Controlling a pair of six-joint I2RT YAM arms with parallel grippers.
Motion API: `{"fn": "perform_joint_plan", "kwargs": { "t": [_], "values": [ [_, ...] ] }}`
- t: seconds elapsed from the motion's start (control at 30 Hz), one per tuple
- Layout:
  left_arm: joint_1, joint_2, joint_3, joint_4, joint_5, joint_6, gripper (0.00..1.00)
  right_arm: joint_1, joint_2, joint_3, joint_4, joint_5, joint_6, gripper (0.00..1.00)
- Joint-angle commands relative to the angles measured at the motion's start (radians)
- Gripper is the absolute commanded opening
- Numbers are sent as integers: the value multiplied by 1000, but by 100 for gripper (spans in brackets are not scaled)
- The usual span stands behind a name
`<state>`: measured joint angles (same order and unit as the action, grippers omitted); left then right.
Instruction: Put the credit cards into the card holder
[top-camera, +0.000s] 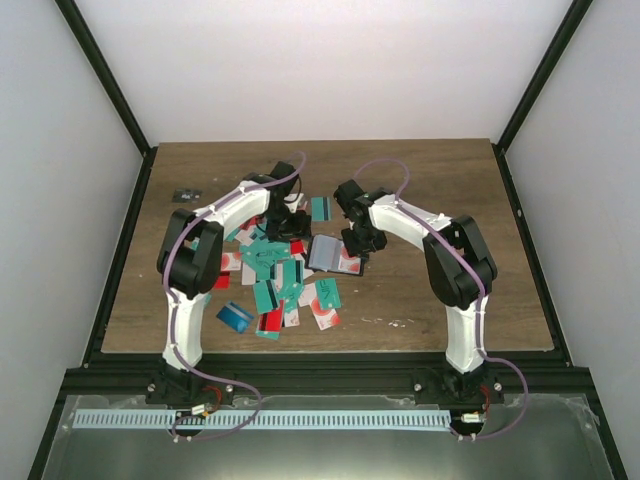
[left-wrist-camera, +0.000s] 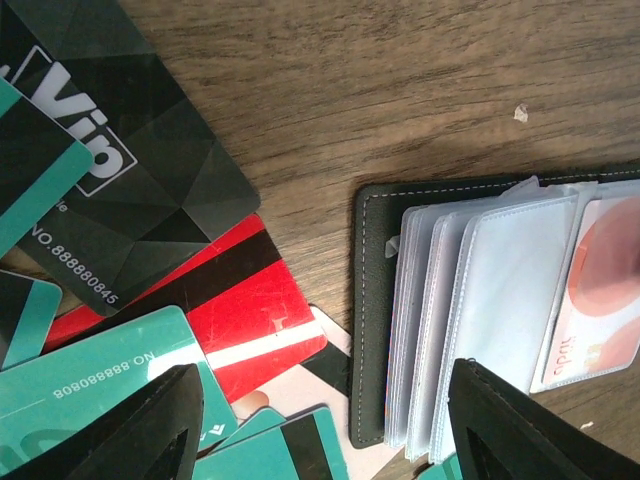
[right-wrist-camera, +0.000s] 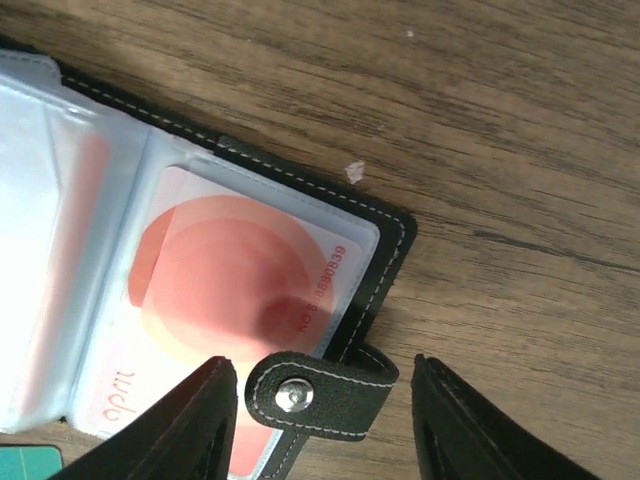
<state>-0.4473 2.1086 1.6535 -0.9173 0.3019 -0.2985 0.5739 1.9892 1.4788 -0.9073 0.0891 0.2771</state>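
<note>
Wood-grain table (top-camera: 450, 290) w/ white walls round it, both arms reaching to the middle. Credit cards (top-camera: 275, 280) lie in a loose overlapping heap left of centre; the card holder (top-camera: 330, 255) lies open just right of the heap.

Writing, L wrist view: black card (left-wrist-camera: 150, 170) reads "ViP" and "NO. 888880845"; teal card (left-wrist-camera: 100, 385) reads approx "NO 888888808". Red card (left-wrist-camera: 250, 310) w/ black stripe lies btwn them, no text legible.

R wrist view: white card w/ red circle (right-wrist-camera: 230, 290) sits in a clear sleeve, no. only partly readable, ending approx "0539".

L gripper (left-wrist-camera: 320, 430) — jaws wide apart, nothing held; the holder's stitched edge and sleeves lie btwn the fingers, nearer the right-hand one.

R gripper (right-wrist-camera: 320, 420) — jaws apart, straddling the snap tab (right-wrist-camera: 320, 390), a gap each side, no grip
</note>
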Motion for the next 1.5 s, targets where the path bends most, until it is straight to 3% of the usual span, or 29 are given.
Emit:
{"fn": "perform_joint_plan", "kwargs": {
  "t": [0.0,0.17,0.47,0.67,0.87,1.13,1.47],
  "values": [
    [6,21,29,6,17,8,69,8,-3,18,-9,51,-13,48],
    [6,24,34,6,18,4,68,7,-4,18,-6,44,-19,45],
    [7,24,33,9,21,-2,68,9,24,21,10,-27,-31,58],
    [6,31,34,14,33,-1,68,9,36,4,14,8,-35,57],
    [6,56,33,35,90,16,68,10,24,-16,19,66,-37,47],
    [5,92,60,49,147,39,67,8,-19,-23,13,102,-30,23],
    [6,99,68,41,168,48,66,6,-62,-104,45,86,6,8]
  ]
}}
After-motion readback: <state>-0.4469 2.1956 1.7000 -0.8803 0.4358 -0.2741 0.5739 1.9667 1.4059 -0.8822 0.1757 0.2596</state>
